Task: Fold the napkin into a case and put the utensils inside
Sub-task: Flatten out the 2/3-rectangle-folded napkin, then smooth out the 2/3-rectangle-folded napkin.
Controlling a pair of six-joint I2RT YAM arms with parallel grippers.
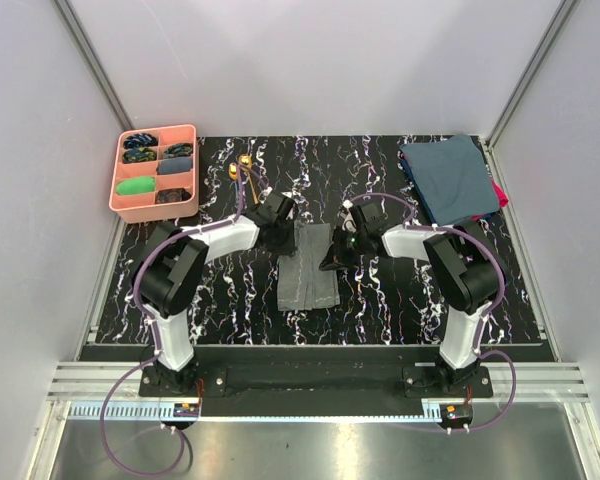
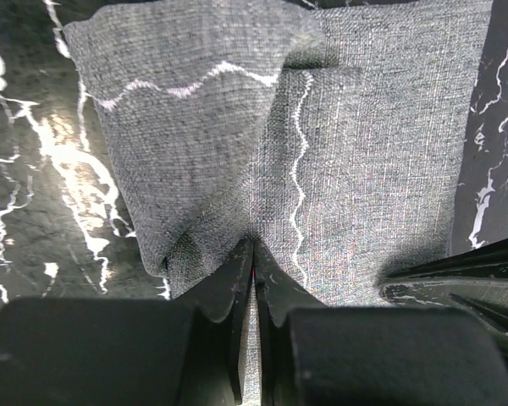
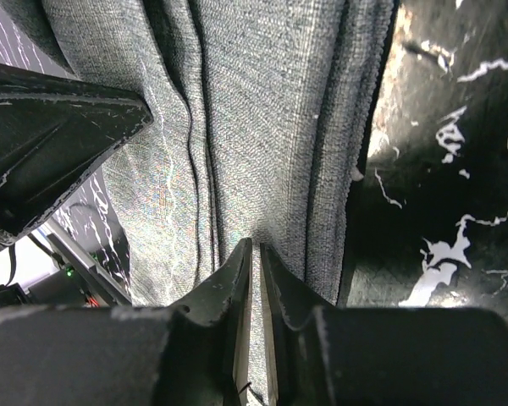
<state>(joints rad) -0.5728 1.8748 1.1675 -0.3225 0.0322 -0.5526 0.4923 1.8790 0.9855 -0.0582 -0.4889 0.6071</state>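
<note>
We see the grey napkin (image 1: 308,268) lying as a long, narrow folded strip at the middle of the black marbled worktop (image 1: 410,300), its long side running away from the arm bases. Its near end lies flat. Its far part sits between the two grippers.

The left gripper (image 1: 283,226) meets the napkin at its far left edge. In the left wrist view, this gripper (image 2: 254,254) has its fingers pressed together with a small pucker of grey cloth pinched between the tips. The fabric fans out from there in overlapping layers, and a pale stitched hem (image 2: 298,169) wanders across them.

The right gripper (image 1: 340,248) comes in at the napkin's right edge, partway along the strip. In the right wrist view, this gripper (image 3: 254,249) is all but closed, with only a thin sliver of cloth showing between its fingers. It grips the napkin (image 3: 262,110) where several lengthwise folds run side by side. One dark finger of the left gripper fills the left side of that view, close above the cloth.

The utensils (image 1: 242,168) are two small gold pieces lying on the worktop near the far left, well apart from the napkin. Just to their left stands the pink compartment tray (image 1: 190,168). At the far right corner we see a pile of blue-teal cloths (image 1: 448,180), clear of both arms.
</note>
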